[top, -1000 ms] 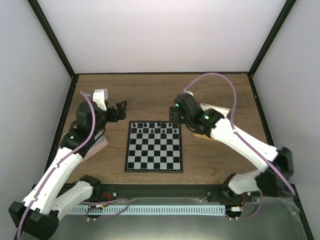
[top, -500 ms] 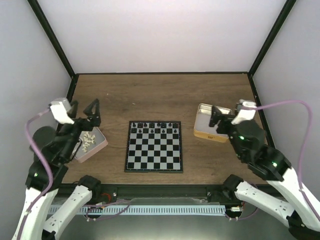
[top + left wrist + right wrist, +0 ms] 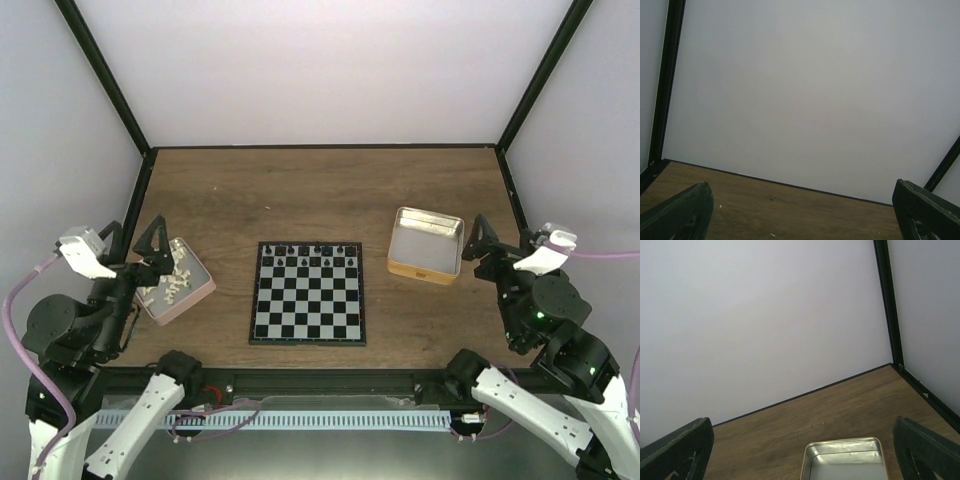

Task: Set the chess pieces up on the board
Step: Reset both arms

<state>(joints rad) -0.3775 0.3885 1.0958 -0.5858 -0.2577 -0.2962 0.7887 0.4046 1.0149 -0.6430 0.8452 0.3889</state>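
A flat square chessboard with black and silver-grey checks (image 3: 308, 300) lies at the middle of the brown wood-grain counter (image 3: 320, 190), nearer the front edge than the back wall. The tiny black chess pieces (image 3: 318, 248) stand on the two rows of the board farthest from the arms. Most are along the back row and a few on the row in front of it; they are too small in the overhead view to count or to tell one kind from another. To the right of the board, apart from it, sits a tan-sided metal tin (image 3: 424, 270) with a bare silvery floor. To the left sits a shallow pink tray (image 3: 192, 297) holding a heap of small pale bits (image 3: 173, 281), probably light-coloured pieces. The left gripper (image 3: 133, 240) hangs at the left end of that tray with its dark fingers (image 3: 682, 210) spread wide. Only the white wall and a strip of counter show between them in the left wrist view, and they hold nothing. The right gripper (image 3: 500, 248) is just right of the tin, likewise spread wide and holding nothing. Its fingers (image 3: 927, 447) frame the tin's far end and the back corner of the enclosure. Both grippers are well apart from the board.
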